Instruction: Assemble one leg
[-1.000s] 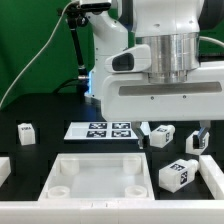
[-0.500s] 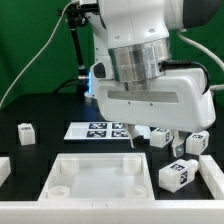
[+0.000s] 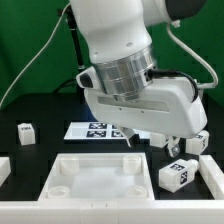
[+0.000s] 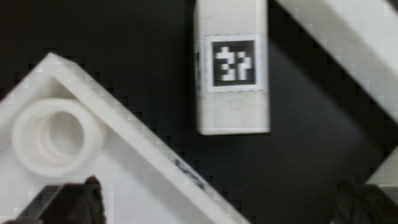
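Observation:
In the wrist view a white leg (image 4: 233, 65) with a black-and-white tag lies on the black table, just beyond a corner of the white tray (image 4: 125, 120) with a round hole. My gripper (image 4: 222, 205) is open and empty above the tray's edge, short of that leg; its dark fingertips (image 4: 71, 203) show at both sides. In the exterior view the gripper (image 3: 173, 148) hangs low behind the tray's (image 3: 60, 180) back right corner. Other legs lie at the exterior view's left (image 3: 25, 133) and right (image 3: 176, 174), and one is partly hidden behind the hand (image 3: 198, 141).
The marker board (image 3: 95, 129) lies behind the tray, partly under the arm. White rail pieces sit at the table's left edge (image 3: 4, 168) and right edge (image 3: 213, 176). A white slanted edge (image 4: 338, 40) runs beside the leg in the wrist view.
The arm has tilted and the hand has turned and moved a little toward the exterior view's left, near the tray's back right corner. The legs and tray have not moved.

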`<state>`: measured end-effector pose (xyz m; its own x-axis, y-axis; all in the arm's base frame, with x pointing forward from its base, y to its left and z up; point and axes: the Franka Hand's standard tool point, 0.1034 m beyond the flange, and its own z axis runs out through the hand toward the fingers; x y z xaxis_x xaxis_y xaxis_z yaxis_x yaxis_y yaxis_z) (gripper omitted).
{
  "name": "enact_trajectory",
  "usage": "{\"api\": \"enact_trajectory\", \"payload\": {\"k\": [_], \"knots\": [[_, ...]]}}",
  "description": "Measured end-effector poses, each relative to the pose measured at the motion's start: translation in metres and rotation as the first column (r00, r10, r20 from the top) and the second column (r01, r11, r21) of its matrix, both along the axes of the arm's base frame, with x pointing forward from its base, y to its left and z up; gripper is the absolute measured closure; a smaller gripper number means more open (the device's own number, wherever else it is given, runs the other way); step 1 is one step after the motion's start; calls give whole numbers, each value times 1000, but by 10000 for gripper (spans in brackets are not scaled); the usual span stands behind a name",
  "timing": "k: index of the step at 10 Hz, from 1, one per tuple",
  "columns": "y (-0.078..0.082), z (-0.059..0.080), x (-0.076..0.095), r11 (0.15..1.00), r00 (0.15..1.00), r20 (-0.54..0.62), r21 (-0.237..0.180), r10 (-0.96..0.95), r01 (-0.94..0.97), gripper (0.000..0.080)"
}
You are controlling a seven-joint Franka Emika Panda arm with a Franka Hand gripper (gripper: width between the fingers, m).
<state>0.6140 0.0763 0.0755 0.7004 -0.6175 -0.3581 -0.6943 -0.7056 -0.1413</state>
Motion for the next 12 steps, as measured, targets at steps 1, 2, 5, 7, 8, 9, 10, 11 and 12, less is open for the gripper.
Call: {"api": "enact_trajectory", "payload": {"k": [1,2,5,7,8,9,10,11,12], "knots": [[2,-1,0,1000,1000,-19,24,-4,4,151],[1,-2,-8,998,996,-87,63,5,0,151],[-12,-9,-12,990,974,-224,142,43,-11,151],[7,-16,-28,979,929,-358,205,92,-18,151],[13,-18,-23,972,910,-397,234,118,-24,151],[19,-23,-20,968,893,-431,249,127,-18,151],[21,-27,-14,970,903,-411,242,128,-27,151],[21,-25,-13,970,904,-407,242,128,-29,151],[21,-26,-13,970,904,-408,242,127,-27,151]]}}
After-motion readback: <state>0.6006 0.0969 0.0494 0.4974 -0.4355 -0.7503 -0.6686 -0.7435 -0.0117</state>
